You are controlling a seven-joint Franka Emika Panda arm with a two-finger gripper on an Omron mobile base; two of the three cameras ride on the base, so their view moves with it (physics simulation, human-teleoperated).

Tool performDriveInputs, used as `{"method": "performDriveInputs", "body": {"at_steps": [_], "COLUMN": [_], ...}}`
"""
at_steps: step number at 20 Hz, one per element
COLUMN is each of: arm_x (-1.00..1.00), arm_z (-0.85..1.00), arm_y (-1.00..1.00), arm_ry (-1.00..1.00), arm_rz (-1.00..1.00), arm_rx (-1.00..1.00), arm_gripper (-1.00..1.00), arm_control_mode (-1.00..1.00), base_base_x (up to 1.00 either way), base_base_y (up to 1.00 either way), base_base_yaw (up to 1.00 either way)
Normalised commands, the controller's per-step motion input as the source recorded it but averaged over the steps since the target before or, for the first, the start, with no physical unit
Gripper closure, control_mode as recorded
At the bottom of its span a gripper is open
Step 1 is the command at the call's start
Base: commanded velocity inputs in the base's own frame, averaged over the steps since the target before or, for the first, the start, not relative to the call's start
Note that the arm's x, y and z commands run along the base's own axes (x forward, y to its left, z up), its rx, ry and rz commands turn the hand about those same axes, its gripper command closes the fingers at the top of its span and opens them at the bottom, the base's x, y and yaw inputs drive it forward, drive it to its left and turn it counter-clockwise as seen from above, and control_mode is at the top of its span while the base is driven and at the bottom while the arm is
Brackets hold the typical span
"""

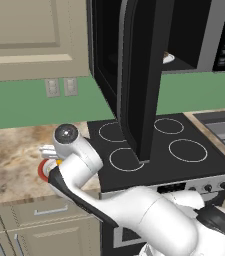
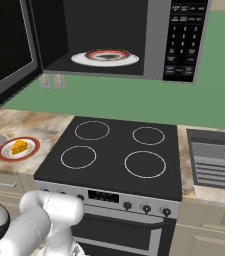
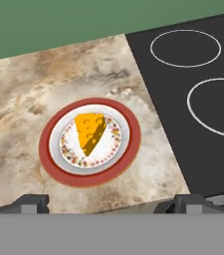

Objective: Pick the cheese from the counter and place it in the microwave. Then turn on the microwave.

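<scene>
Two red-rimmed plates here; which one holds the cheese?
The plate on the counter left of the stovetop holds the cheese; the other plate sits inside the microwave.

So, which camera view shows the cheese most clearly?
The hand view: the cheese lies whole and large on its red-rimmed plate. In the right base view it is a small wedge at the left edge; in the left base view the arm hides nearly all of it.

Open microwave [image 1: 134, 60] above stovetop [image 1: 159, 145]
</scene>
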Motion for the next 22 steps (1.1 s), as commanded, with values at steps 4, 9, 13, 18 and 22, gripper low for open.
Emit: {"method": "performDriveInputs", "body": {"at_steps": [4, 9, 13, 18, 22], "arm_x": [0.28, 0.28, 0.28, 0.24, 0.2], "arm_z": [-0.15, -0.21, -0.23, -0.21, -0.19], "arm_y": [-0.01, 0.0, 0.0, 0.0, 0.02], "arm_ry": [0.01, 0.05, 0.06, 0.03, 0.0], "arm_rz": [0.0, 0.0, 0.0, 0.0, 0.0], "arm_rx": [0.0, 0.0, 0.0, 0.0, 0.0], "arm_gripper": [-1.0, -1.0, -1.0, -1.0, -1.0], "arm_control_mode": [-1.0, -1.0, -1.0, -1.0, -1.0], "base_base_x": [0.0, 0.0, 0.0, 0.0, 0.0], "base_base_y": [0.0, 0.0, 0.0, 0.0, 0.0], "base_base_yaw": [0.0, 0.0, 0.0, 0.0, 0.0]}}
